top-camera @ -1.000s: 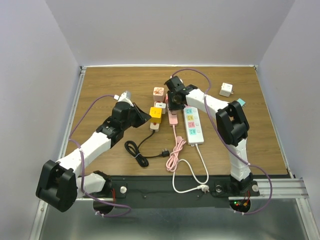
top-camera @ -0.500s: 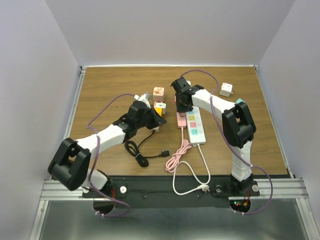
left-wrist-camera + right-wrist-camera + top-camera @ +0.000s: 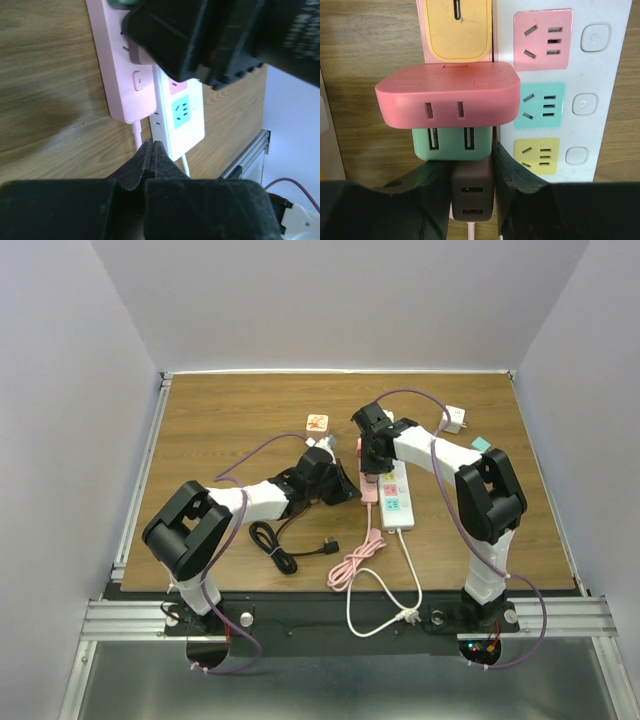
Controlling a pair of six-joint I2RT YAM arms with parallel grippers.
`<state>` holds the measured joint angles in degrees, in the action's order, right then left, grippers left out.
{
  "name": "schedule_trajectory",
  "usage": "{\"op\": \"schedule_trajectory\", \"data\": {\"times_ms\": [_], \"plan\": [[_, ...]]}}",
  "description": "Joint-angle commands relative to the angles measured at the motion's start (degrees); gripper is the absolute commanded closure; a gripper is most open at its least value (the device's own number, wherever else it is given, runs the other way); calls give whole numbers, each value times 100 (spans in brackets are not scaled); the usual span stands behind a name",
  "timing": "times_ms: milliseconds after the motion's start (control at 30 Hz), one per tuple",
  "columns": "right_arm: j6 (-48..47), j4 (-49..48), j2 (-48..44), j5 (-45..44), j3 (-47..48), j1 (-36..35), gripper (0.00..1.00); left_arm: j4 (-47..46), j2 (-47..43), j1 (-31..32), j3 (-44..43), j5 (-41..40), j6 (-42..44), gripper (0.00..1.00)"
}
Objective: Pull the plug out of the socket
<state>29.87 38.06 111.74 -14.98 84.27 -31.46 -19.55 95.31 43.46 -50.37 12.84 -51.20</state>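
Left arm (image 3: 250,502): reaching rightward across the table (image 3: 220,420), its left gripper (image 3: 343,490) sitting just beside the pink power strip (image 3: 369,491).
Right arm (image 3: 430,450): bending inward, its right gripper (image 3: 371,453) closed on the brown plug.
Strips: the white power strip (image 3: 395,502) is lying against the pink one's right side.
Cables: a black cable (image 3: 280,545) is lying coiled near the left arm.

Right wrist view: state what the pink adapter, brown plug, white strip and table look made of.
Pink adapter: moulded plastic, satin, with soft highlights on its rounded edges.
Brown plug: probably plastic too, matte.
White strip: smooth plastic with a slight sheen.
Table: wood grain shows, though it could be laminate; dull finish.
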Motion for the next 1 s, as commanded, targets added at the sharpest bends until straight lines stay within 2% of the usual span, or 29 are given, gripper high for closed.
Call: {"op": "schedule_trajectory", "data": {"times_ms": [0, 333, 567, 967], "plan": [[221, 571, -293, 337, -262, 61, 100, -277, 119, 206, -324, -264, -153, 100], [248, 447, -443, 619, -420, 61, 100, -207, 813, 303, -693, -818, -57, 100], [186, 465, -496, 865, -289, 53, 100, 363, 1358, 303, -1203, -1126, 75, 100], [19, 799, -531, 1472, -69, 53, 100, 768, 1991, 303, -1247, -1434, 163, 100]]}}
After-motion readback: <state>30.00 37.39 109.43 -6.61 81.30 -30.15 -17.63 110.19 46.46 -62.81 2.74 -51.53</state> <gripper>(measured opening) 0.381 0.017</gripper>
